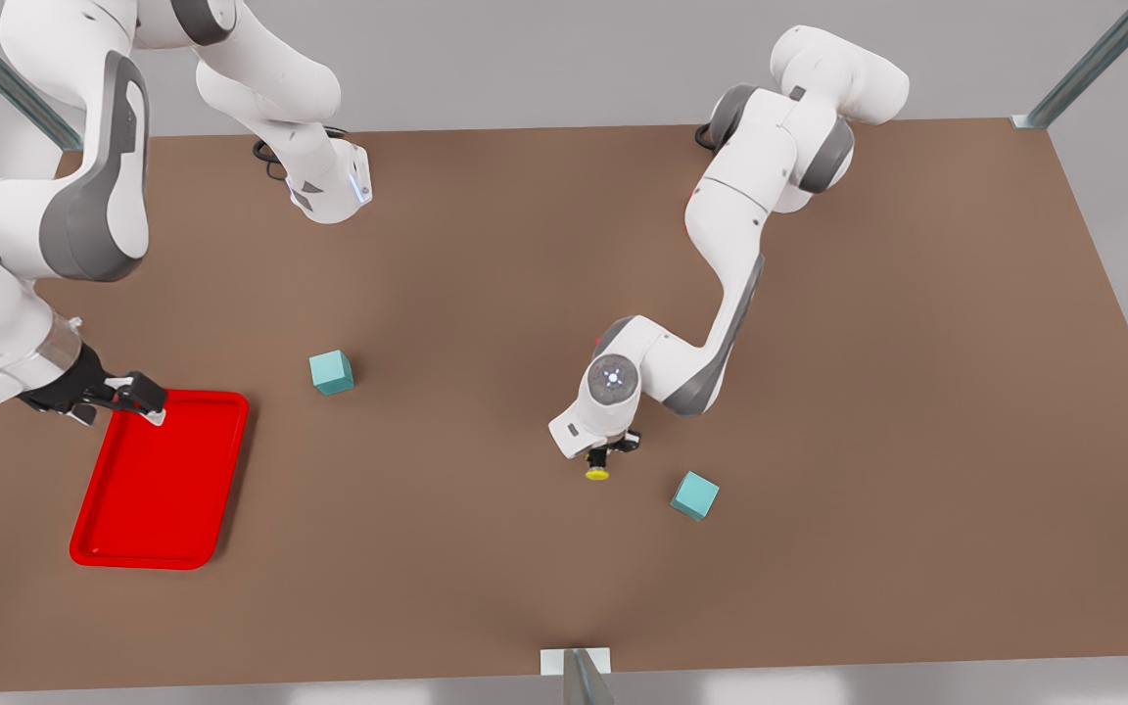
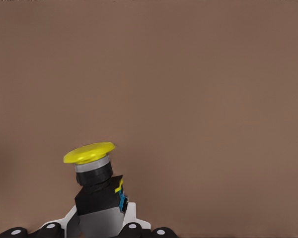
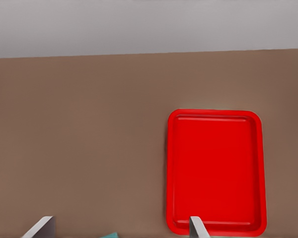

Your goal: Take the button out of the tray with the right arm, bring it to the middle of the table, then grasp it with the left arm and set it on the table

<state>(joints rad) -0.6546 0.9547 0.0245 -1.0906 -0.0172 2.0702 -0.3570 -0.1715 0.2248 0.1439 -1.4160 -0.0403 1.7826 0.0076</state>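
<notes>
While the left gripper (image 1: 605,458) hangs mid-surface, fingers clamped on the button (image 1: 597,473), a tilted release could topple it. Its wrist view shows the button (image 2: 92,168) leaning. Right fingers (image 3: 196,228) spread, tray (image 3: 214,171) empty.

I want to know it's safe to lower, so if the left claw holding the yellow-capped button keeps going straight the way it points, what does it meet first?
Probably bare brown tabletop. The left claw points down with the yellow-capped button leading, so its cap would touch first. The gap is unclear.
</notes>
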